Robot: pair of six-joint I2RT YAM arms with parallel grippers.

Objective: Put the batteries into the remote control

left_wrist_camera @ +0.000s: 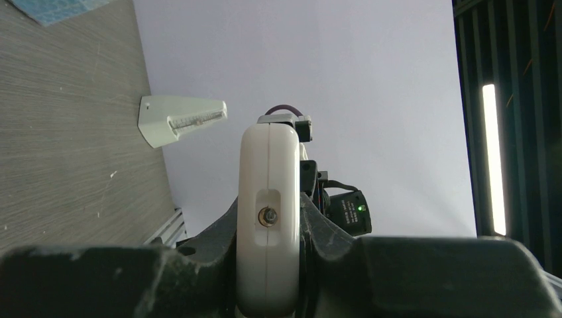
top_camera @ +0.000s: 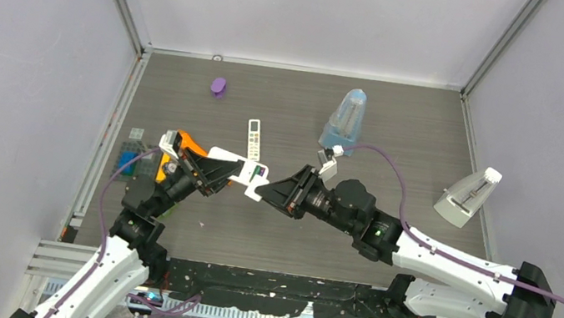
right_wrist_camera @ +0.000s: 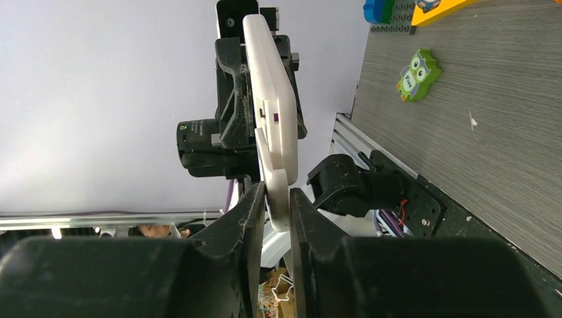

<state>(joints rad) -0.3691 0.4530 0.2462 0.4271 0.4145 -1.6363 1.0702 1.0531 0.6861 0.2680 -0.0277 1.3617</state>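
A white remote control (top_camera: 236, 171) is held in the air between both arms. My left gripper (top_camera: 224, 172) is shut on one end; in the left wrist view the remote (left_wrist_camera: 268, 172) stands edge-on between the jaws of that gripper (left_wrist_camera: 268, 207). My right gripper (top_camera: 267, 192) is shut on the other end, on a white cover piece (right_wrist_camera: 275, 199) that overlaps the remote's body (right_wrist_camera: 272, 99). A dark opening with a green spot (top_camera: 260, 171) shows on the remote. A second, small remote (top_camera: 254, 139) lies on the table behind. I make out batteries in the opening.
A small purple object (top_camera: 218, 86) lies at the back left. A blue metronome-shaped thing (top_camera: 344, 119) stands at the back, a white one (top_camera: 467, 197) on the right. Orange and blue toy pieces (top_camera: 127, 157) and a green owl tile (right_wrist_camera: 419, 73) sit on the left.
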